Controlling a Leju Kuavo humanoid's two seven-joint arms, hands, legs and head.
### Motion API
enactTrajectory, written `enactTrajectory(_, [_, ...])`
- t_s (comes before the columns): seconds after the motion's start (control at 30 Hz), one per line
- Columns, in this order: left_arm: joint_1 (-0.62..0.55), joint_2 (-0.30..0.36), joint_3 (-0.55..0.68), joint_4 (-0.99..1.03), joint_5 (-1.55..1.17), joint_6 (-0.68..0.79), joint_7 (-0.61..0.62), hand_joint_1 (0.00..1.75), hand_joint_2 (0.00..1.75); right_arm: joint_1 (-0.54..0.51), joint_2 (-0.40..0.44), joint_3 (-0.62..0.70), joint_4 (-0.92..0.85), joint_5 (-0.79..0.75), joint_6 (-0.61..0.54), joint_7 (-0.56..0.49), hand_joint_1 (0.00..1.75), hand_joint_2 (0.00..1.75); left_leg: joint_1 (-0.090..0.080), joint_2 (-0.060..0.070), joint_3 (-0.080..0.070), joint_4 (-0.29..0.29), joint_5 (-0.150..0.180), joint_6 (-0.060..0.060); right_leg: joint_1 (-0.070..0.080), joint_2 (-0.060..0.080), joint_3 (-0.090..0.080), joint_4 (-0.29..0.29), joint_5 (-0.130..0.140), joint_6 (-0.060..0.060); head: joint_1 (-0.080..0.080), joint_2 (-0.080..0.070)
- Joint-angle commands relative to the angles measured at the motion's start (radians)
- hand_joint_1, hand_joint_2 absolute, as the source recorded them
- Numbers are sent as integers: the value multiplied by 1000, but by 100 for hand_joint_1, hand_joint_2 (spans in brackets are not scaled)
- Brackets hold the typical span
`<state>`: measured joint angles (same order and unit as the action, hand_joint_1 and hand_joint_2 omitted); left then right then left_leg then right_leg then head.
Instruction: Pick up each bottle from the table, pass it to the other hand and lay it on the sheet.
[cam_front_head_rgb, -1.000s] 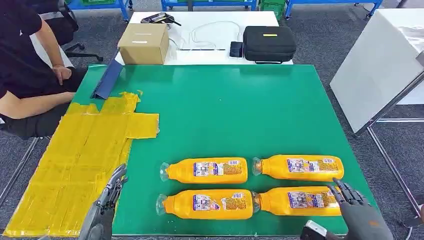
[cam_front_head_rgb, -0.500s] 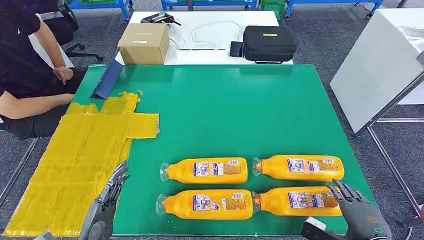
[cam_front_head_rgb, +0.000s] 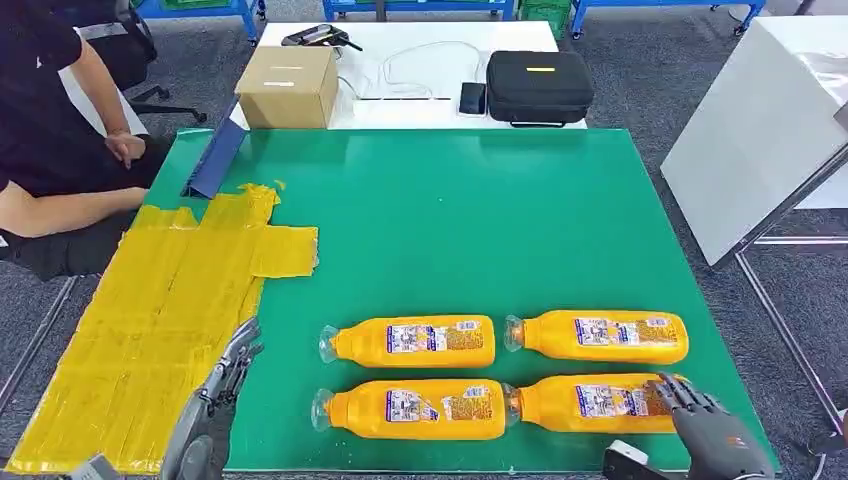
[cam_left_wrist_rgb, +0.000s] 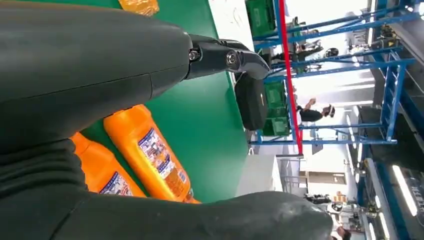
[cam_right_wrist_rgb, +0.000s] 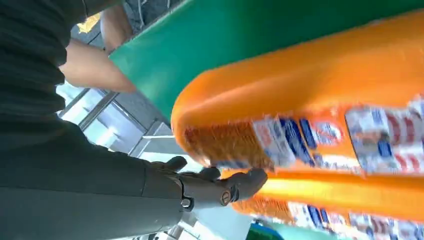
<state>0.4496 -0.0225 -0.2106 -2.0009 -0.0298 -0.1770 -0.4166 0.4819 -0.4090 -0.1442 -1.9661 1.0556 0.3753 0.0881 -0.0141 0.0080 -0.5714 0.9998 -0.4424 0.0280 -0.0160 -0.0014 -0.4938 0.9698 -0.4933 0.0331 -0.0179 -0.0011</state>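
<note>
Along the near edge of the green table (cam_front_head_rgb: 560, 200), four orange bottles lie on their sides in two rows of two, none yet on the yellow sheet (cam_front_head_rgb: 150, 330) that covers the table's left side. Your right hand (cam_front_head_rgb: 705, 425) sits at the near right corner with its fingers (cam_front_head_rgb: 672, 390) spread over the base end of the near-right bottle (cam_front_head_rgb: 590, 402); the right wrist view places the fingertips just under the bottle's rounded end, but whether they already grip it cannot be told. Your left hand (cam_front_head_rgb: 215, 400) waits at the sheet's near edge, fingers apart and holding nothing. Note the likely faults from here: the bottle is round and lying flat, so a grasp taken this close to its end could let it roll or pivot out; its cap end touches the near-left bottle (cam_front_head_rgb: 415, 408), which a sideways drag would push along; and the far-right bottle (cam_front_head_rgb: 600, 335) lies just beside it, leaving little room for fingers between them. A person (cam_front_head_rgb: 50, 140) sits near the table's far left corner.
</note>
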Motion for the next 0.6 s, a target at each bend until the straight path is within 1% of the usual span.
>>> enactTrajectory(0.03, [-28,34,-27,56,7,5,7,0,0,-62,-5,49,137,12,-17,15,0,175,2,0,-1,-1,2,-3,2,1,-1,-2,3,-2,0,0])
enactTrajectory(0.2, [-28,33,-28,58,6,5,7,0,0,-77,-2,48,137,16,-10,6,0,175,2,-1,-2,0,2,-3,2,0,-1,-2,3,-2,0,0])
enactTrajectory(0.4, [-36,34,-33,63,2,1,11,0,0,-100,9,84,142,36,10,6,0,175,1,0,0,-1,1,-2,1,1,0,-2,2,-1,0,0])
enactTrajectory(0.47, [-42,35,-35,68,2,-2,11,0,0,-101,1,100,160,39,19,9,0,175,1,0,0,-1,1,-2,1,0,0,-2,2,-1,0,0])
enactTrajectory(0.53, [-58,44,-45,82,5,-10,11,0,0,-86,-48,132,199,15,48,3,0,175,3,-1,-1,-1,2,-3,2,-1,0,-3,3,-2,0,0])
enactTrajectory(0.57, [-63,44,-45,88,6,-8,11,0,0,-78,-56,133,211,6,43,0,7,175,2,-1,0,-1,2,-3,2,-1,0,-2,2,-2,0,0])
enactTrajectory(0.6, [-63,44,-45,88,6,-8,11,0,0,-78,-56,133,211,6,43,0,7,175,1,-2,1,-1,1,-2,1,-1,1,-2,1,-1,0,0])
